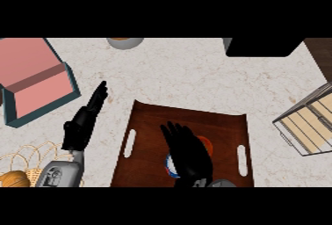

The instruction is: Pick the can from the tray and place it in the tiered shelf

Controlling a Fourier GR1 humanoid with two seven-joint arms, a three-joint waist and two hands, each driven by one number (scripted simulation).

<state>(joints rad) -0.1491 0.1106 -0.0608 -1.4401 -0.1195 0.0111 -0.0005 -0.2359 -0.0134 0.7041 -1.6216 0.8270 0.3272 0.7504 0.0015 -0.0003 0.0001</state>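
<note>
Hovering over the dark brown wooden tray (146, 132) with slotted handles, the right hand (188, 156) spreads its fingers straight and holds nothing. Beneath its palm, inside the tray, lies the round can (171, 166) with red, white and blue markings, mostly hidden. Left of the tray, the left hand (83, 123) rests open, fingers up. Right of the tray stands the wire-framed tiered shelf (310, 121) with pale wooden slats; far left sits a pink, teal-edged box (32, 79).
</note>
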